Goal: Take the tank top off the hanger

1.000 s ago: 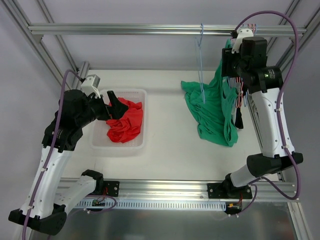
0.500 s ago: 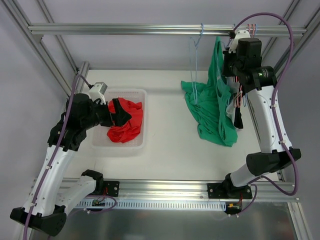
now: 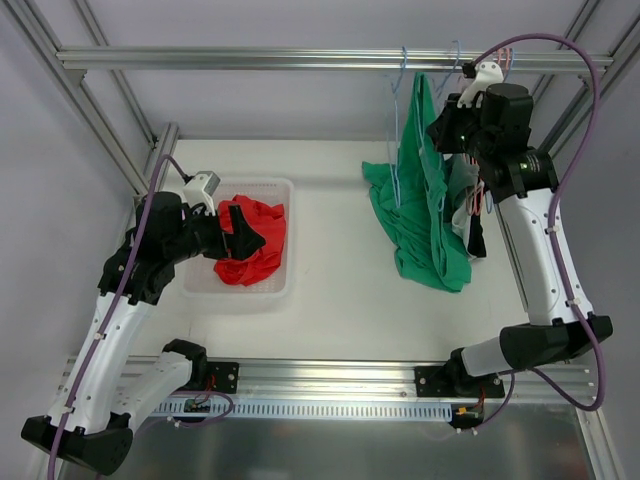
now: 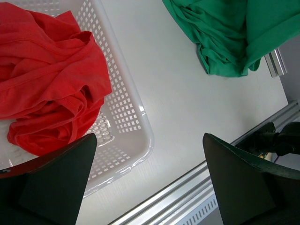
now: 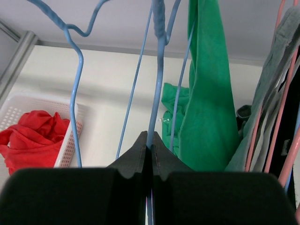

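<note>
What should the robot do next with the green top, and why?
Probably lift the right tool a little higher: it is shut on the blue hanger, and the green tank top hangs beside it with its bottom bunched on the table.

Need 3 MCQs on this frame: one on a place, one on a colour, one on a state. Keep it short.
1. Where does the crumpled red garment lie?
A) on the bare table
B) in the white perforated plastic basket
C) over the top rail

2. What colour is the thin wire hanger that the right gripper pinches in its jaws?
A) light blue
B) black
C) white

3. How do the jaws of the left gripper stand?
A) shut on red cloth
B) shut, empty
C) open, holding nothing

Answers:
1 B: the red cloth sits inside the basket walls.
2 A: the right wrist view shows blue wire clamped between the closed jaws.
3 C: the jaws stand wide apart with nothing between them.
</note>
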Controlling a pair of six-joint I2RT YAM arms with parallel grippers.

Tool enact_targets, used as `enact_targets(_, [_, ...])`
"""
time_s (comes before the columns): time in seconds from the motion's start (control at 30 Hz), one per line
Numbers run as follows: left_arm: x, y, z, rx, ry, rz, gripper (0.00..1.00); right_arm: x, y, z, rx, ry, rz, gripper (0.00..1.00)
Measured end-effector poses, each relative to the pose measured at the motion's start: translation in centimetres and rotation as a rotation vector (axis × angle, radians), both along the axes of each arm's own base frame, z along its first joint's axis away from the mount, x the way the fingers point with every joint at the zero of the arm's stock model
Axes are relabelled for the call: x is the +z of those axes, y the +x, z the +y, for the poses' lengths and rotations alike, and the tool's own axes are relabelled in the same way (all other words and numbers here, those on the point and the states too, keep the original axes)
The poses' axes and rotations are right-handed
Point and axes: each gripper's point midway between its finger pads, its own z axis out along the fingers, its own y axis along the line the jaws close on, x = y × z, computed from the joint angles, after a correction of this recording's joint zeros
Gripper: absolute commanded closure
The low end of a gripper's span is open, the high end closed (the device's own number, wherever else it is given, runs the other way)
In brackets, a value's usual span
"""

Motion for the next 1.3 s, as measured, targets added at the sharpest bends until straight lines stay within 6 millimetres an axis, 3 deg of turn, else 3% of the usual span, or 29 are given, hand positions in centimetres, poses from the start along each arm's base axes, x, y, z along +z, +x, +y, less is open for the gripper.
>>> enact_targets(0.33, [1.4, -1.9, -1.5, -0.108, -0.067, -0.018, 0.01, 2.2, -3.3, 0.0, 0.027, 0.064, -0.108, 1.00])
enact_targets(0.57, [7.1, -4.0, -2.6, -0.217, -0.146, -0.165, 0.01, 2.1, -6.3, -0.1, 0.057, 0.085, -0.141, 1.00])
enact_targets(0.73, [11.2, -5.5, -4.3, -0.324, -0.186, -0.261, 0.01, 0.8, -9.0, -0.5, 0.067, 0.102, -0.138, 1.00])
enact_targets(0.83, [14.3, -6.4, -6.7, -0.423, -0.196, -0.324, 0.01, -0.4, -11.7, -0.8, 0.076, 0.112, -0.126, 1.00])
enact_targets(1.0, [18.3, -7.5, -13.5, -0.587, -0.161, -0.443, 0.01, -1.5, -17.6, -1.4, 0.118, 0.126, -0.126, 1.00])
enact_targets(1.07, [19.4, -7.0, -16.1, -0.600, -0.138, -0.485, 0.01, -1.4, -20.3, -1.6, 0.145, 0.134, -0.133, 1.00])
enact_targets(1.17, [19.5, -5.4, -20.7, -0.604, -0.080, -0.535, 0.01, -0.6, -24.6, -2.0, 0.183, 0.144, -0.153, 1.00])
enact_targets(1.3, [19.0, -2.6, -25.3, -0.584, -0.020, -0.567, 0.01, 1.0, -30.1, -2.8, 0.214, 0.155, -0.196, 1.00])
